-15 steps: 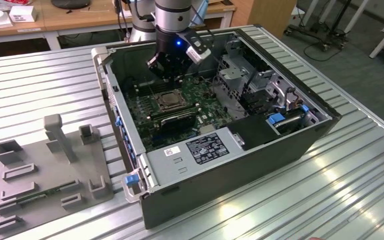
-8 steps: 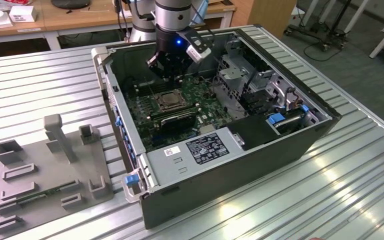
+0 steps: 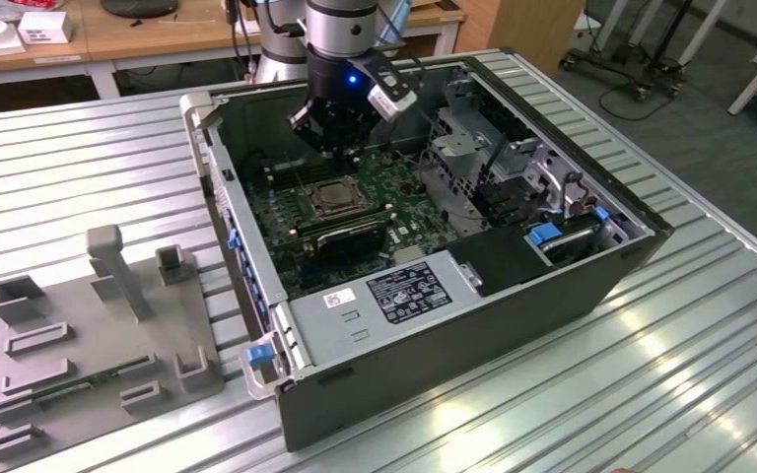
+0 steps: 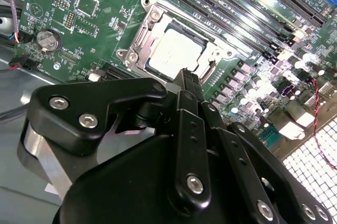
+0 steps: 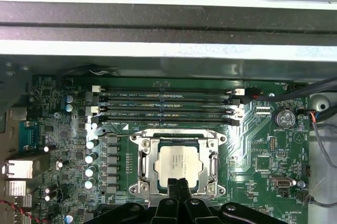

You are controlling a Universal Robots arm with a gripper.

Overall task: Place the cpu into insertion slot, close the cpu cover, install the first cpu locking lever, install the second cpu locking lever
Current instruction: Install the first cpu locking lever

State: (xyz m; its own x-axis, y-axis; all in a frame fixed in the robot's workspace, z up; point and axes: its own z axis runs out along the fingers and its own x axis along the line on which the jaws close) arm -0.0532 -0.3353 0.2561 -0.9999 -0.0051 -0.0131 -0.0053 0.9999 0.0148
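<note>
While I hover just above the insertion slot (image 5: pixel 179 143), my gripper (image 5: pixel 177 183) pinched closed on nothing, the cpu (image 5: pixel 178 162) seated inside, the cpu cover (image 5: pixel 143 166) lying flat around it.

The gripper (image 3: pixel 343 150) hangs inside the open computer case (image 3: pixel 484 335), near the insertion slot (image 3: pixel 332 200).

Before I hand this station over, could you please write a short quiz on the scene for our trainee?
1. True or false: the cpu lies in the insertion slot.
2. The end effector is nearest: A the power supply, B the cpu cover, C the grey fixture tray.
3. Are the end effector's fingers open or shut?
Key: 1 true; 2 B; 3 shut.
</note>
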